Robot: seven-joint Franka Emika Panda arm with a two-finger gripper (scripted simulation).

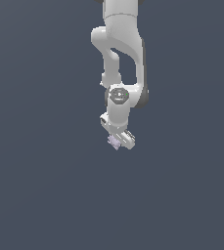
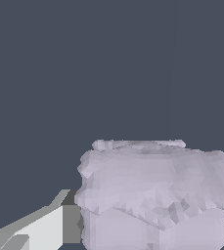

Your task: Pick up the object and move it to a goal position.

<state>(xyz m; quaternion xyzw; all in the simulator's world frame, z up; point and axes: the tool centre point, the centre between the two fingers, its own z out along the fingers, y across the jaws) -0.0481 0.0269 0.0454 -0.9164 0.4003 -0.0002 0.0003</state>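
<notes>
The object [image 1: 114, 142] is a tiny pale lilac-grey jagged lump at the tip of my white gripper [image 1: 119, 142], which hangs from the arm in the middle of the exterior view. In the wrist view the object [image 2: 155, 195] fills the space between the fingers, with one finger [image 2: 40, 229] pressed against its side and the other finger only a sliver at the picture's edge. The gripper is shut on the object. No goal marker shows in either view.
A plain dark grey-blue surface [image 1: 45, 185] fills both views around the arm. The white arm [image 1: 121, 49] reaches down from the top of the exterior view.
</notes>
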